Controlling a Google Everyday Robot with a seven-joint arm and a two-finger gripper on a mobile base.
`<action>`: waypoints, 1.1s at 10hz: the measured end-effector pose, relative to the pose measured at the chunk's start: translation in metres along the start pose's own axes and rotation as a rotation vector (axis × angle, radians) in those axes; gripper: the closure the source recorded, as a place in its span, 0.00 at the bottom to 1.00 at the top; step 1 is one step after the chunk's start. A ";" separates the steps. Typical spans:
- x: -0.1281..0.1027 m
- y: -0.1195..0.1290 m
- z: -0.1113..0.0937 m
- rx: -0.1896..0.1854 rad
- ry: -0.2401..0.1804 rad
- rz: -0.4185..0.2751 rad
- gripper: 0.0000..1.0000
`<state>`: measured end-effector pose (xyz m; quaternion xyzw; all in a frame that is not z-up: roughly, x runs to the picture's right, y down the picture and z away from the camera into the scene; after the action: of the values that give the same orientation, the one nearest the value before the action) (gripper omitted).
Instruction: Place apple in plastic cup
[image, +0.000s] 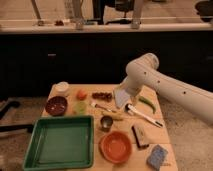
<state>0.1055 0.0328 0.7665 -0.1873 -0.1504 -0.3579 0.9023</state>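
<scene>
The apple (81, 94), small and orange-red, rests on the wooden table (162, 135) at the back left. Just in front of it stands the plastic cup (80, 107), short and pale yellow-green, upright, with nothing visible inside. My gripper (121, 98) hangs well above the back middle of the table at the end of the white arm, which comes in from the right. It is well to the right of the apple and the cup. Its fingers are open and hold nothing.
A white round container (62, 88) and a dark red bowl (56, 105) stand at the left. A green tray (61, 141) fills the front left, beside an orange bowl (116, 146). A grey metal cup (106, 122), brown snack (101, 95), white utensil (143, 114), green pepper (146, 102) and blue sponge (157, 156) lie around.
</scene>
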 end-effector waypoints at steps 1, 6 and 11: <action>-0.005 -0.015 0.004 0.006 -0.001 -0.032 0.20; -0.017 -0.068 0.030 -0.005 -0.015 -0.124 0.20; -0.038 -0.109 0.059 -0.045 -0.031 -0.185 0.20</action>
<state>-0.0062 0.0080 0.8286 -0.1984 -0.1729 -0.4400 0.8586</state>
